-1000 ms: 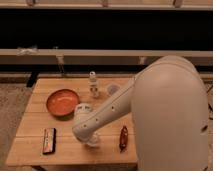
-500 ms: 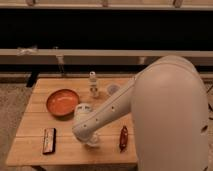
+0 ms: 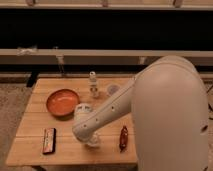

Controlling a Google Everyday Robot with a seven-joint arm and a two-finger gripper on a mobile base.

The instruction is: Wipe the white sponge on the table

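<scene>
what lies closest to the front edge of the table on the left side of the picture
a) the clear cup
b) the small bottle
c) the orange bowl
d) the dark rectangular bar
d: the dark bar lies by the front edge of the table, while the orange bowl, clear cup and small bottle sit farther back; the gripper is down at the tabletop between the bar and a red object.
</scene>
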